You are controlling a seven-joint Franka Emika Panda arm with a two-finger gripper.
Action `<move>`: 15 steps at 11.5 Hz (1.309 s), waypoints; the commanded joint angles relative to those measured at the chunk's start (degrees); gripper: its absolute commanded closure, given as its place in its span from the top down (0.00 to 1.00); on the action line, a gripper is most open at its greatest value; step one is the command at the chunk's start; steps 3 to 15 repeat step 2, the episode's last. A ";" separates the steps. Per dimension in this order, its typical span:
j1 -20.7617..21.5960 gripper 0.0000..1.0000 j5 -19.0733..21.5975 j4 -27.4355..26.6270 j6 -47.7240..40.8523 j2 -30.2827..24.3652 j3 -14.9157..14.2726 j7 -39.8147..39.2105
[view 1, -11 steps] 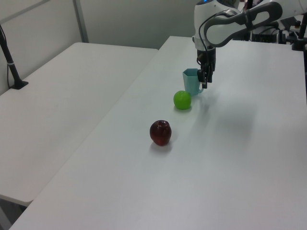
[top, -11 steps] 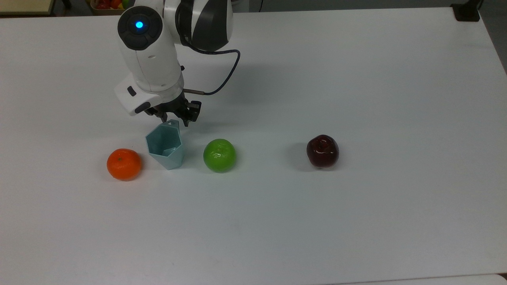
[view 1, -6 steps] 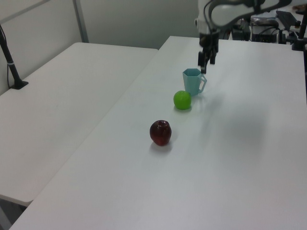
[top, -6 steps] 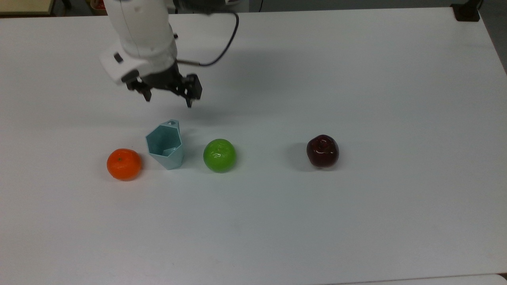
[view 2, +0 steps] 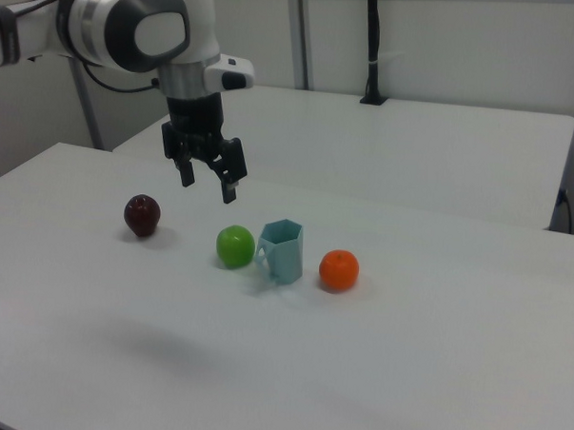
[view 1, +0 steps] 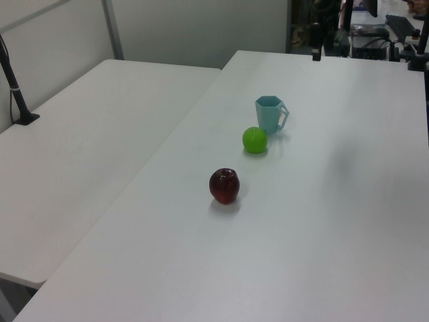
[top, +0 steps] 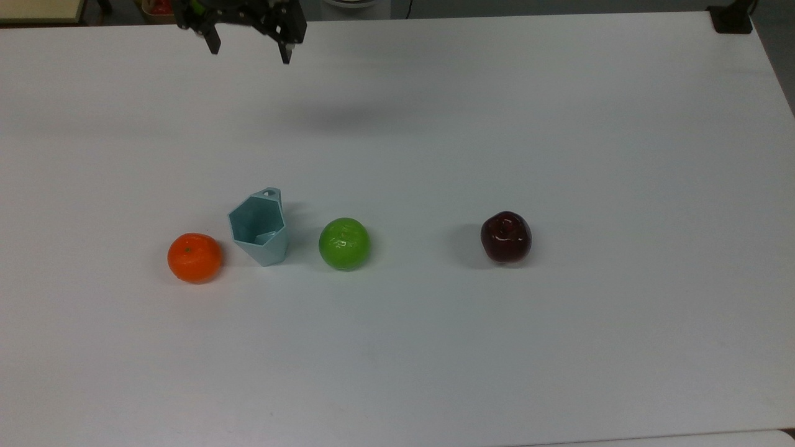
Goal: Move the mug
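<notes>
The mug (top: 259,226) stands upright on the white table (top: 559,124), free of the gripper (top: 248,46), with its small handle turned toward the side the arm is on. It sits well below and in front of the fingers, which are spread wide and hold nothing.

A second ago the gripper was right down at the mug's handle; half a second ago it had lifted clear, and now it has risen high and drawn back toward the table's far edge in the top view. The mug has not shifted across those pictures. That reads as a release and retreat: the placing looks finished, and the arm is probably heading to rest.

Farther out from the gripper, the green apple (top: 344,243) lies just beside the mug on the top view's right, and the orange (top: 194,257) just beside it on the top view's left, neither touching it. The dark red apple (top: 505,236) sits well apart, farther to the top view's right.
</notes>
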 commanded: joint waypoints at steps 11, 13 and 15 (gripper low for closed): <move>-0.64 1.00 -1.03 -3.82 0.90 -3.04 0.07 1.17; -0.64 1.00 -1.03 -3.82 0.90 -3.04 0.07 1.17; -0.64 1.00 -1.03 -3.82 0.90 -3.04 0.07 1.17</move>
